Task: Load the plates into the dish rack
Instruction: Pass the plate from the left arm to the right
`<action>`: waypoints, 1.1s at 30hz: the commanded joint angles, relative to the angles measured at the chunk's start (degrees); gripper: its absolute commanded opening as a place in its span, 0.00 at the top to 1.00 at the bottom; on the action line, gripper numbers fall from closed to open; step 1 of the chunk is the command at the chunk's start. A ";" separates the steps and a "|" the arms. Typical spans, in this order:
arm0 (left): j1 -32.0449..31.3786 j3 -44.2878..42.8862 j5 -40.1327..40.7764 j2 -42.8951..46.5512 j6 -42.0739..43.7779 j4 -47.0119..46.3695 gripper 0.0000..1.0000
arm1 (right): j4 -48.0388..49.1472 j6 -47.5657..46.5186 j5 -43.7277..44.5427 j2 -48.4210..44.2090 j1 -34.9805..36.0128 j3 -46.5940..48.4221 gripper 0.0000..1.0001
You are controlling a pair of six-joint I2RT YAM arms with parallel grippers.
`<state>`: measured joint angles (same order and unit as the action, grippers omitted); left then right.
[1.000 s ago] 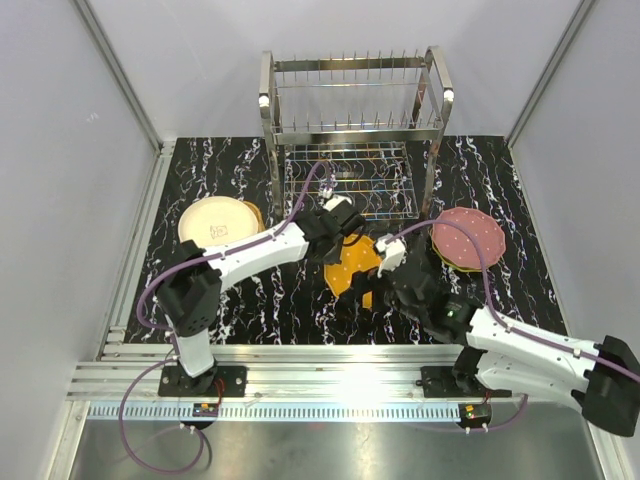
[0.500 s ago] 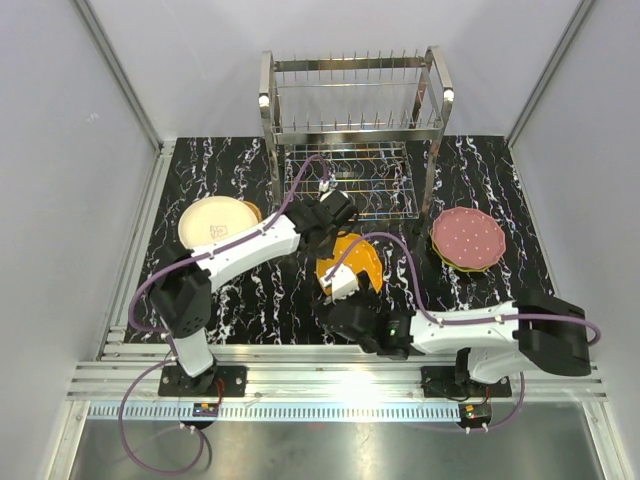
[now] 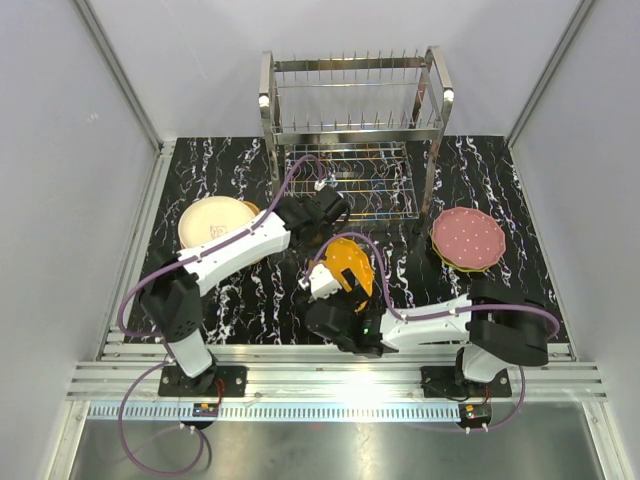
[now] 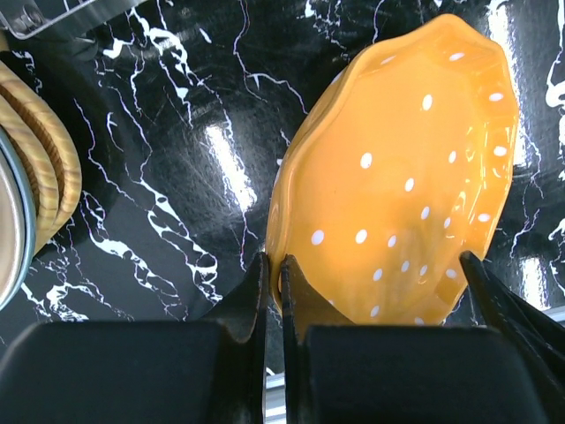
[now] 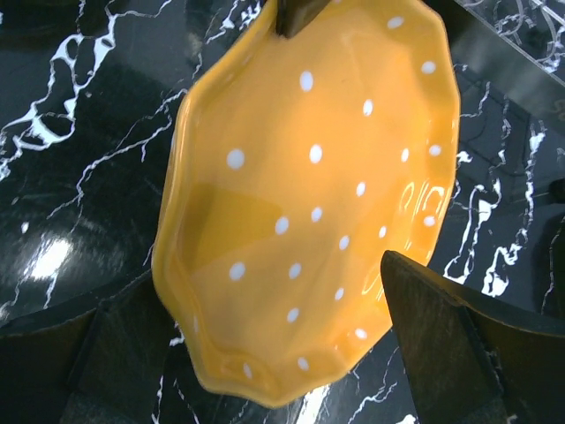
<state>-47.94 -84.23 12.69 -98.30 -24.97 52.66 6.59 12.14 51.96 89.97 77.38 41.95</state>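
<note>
Orange plate [image 4: 406, 177]: being held tilted over the worktop [image 3: 250, 290], near the front of the dish rack [image 3: 350, 120], not yet racked.
Left end effector [image 4: 274, 269]: closed; 1 rim edge is being pinched.
Right end effector [image 5: 265, 340]: spread wide; the opposite rim is being straddled, nothing gripped.
Step judged: a handover between the 2 arms.
Good practice: the right fingers should be closed firmly on the rim before the left pinch is released, and the plate turned upright between 2 prongs.
</note>
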 commanded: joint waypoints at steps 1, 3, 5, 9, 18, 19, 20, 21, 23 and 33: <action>0.31 -1.91 -3.10 4.26 0.98 -0.81 1.00 | 2.03 -0.28 5.95 2.13 0.57 3.48 0.00; 0.31 -1.47 -3.89 4.78 1.15 -1.07 1.00 | 1.94 -0.71 6.83 3.36 0.49 4.19 0.00; 0.22 -1.21 -3.72 4.96 1.07 -0.99 1.00 | 2.28 -1.85 8.32 4.67 0.49 4.80 0.06; 0.31 -1.12 -0.14 5.22 1.33 0.16 1.00 | 4.57 -3.79 8.77 5.56 0.57 4.80 0.19; 0.31 0.03 2.43 4.96 1.59 -0.02 1.00 | 2.73 -4.93 8.94 5.03 2.24 5.07 0.63; 0.39 -0.06 2.69 4.79 1.59 0.07 1.00 | 2.03 -4.85 8.94 4.77 2.42 5.59 0.64; 0.39 -0.15 2.95 4.70 1.68 0.16 1.00 | 1.33 -4.85 9.20 4.60 2.94 5.86 0.65; 0.39 -0.24 3.22 4.44 1.77 0.24 1.00 | 0.89 -4.93 9.21 4.34 3.38 6.03 0.67; 0.39 -0.41 3.57 4.00 1.94 0.42 1.00 | 0.79 -5.02 9.12 3.02 4.18 5.95 0.72; 1.71 -0.33 0.59 5.57 1.60 -1.86 0.73 | -1.93 0.16 4.39 -6.12 5.06 2.52 1.00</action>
<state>-47.11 -83.83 13.37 -96.31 -24.64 52.34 3.49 8.10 55.83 88.77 81.89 45.28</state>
